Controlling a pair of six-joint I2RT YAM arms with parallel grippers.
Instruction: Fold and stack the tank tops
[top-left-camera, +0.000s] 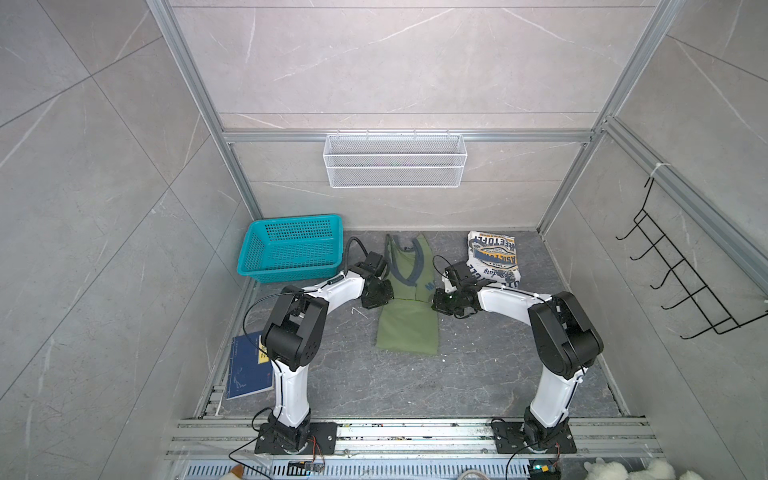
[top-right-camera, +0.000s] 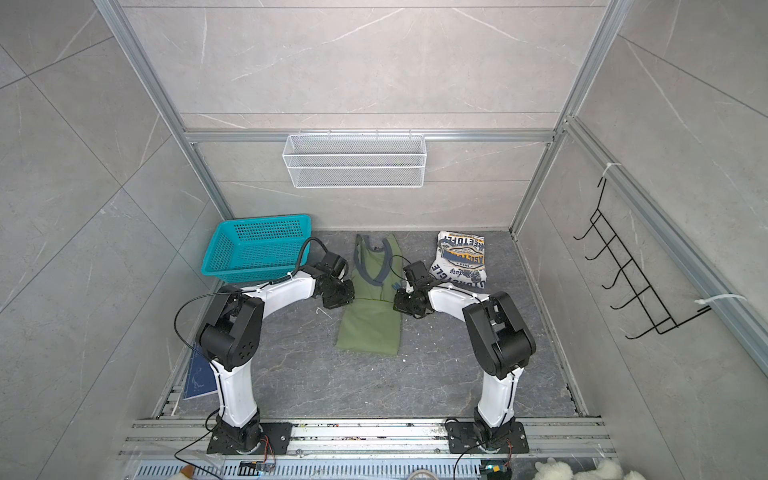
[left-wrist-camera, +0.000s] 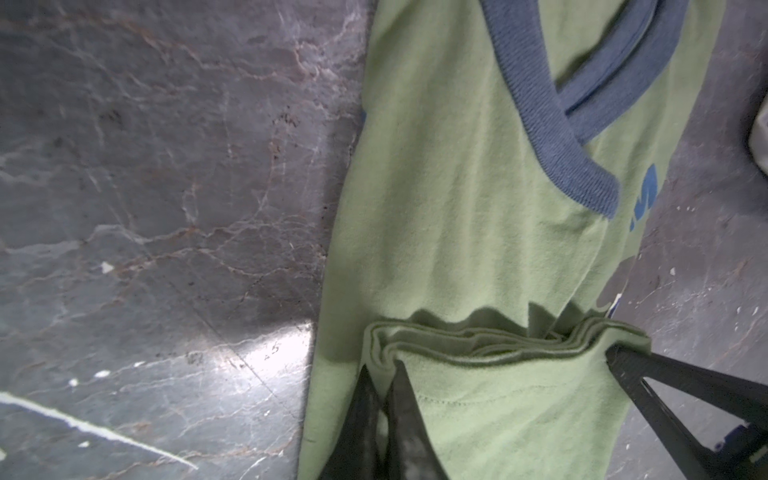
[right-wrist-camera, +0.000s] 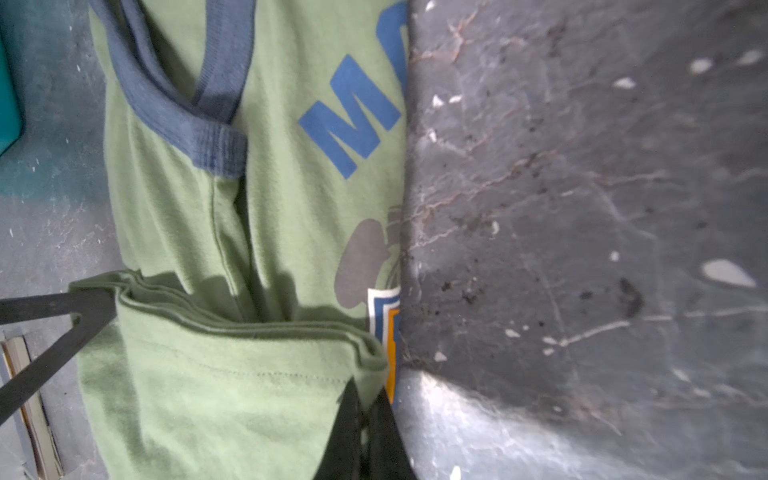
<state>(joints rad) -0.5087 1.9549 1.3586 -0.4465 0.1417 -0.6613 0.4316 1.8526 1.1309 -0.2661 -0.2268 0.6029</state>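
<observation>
The olive green tank top (top-left-camera: 407, 328) (top-right-camera: 370, 332) lies mid-table as a narrow lengthwise strip, grey-trimmed neck toward the back. Its hem end is raised and doubled over toward the neck. My left gripper (top-left-camera: 380, 297) (left-wrist-camera: 382, 365) is shut on the hem's left corner, with layered cloth pinched between its fingers. My right gripper (top-left-camera: 440, 301) (right-wrist-camera: 363, 386) is shut on the right corner, next to the blue lettering on the green cloth (right-wrist-camera: 270, 208). The white tank top (top-left-camera: 492, 259) (top-right-camera: 459, 259) lies folded at the back right, its badge facing up.
A teal basket (top-left-camera: 291, 249) stands at the back left. A dark blue book (top-left-camera: 247, 365) lies by the left arm's base. A white wire basket (top-left-camera: 395, 160) hangs on the back wall and a black hook rack (top-left-camera: 681, 282) on the right wall.
</observation>
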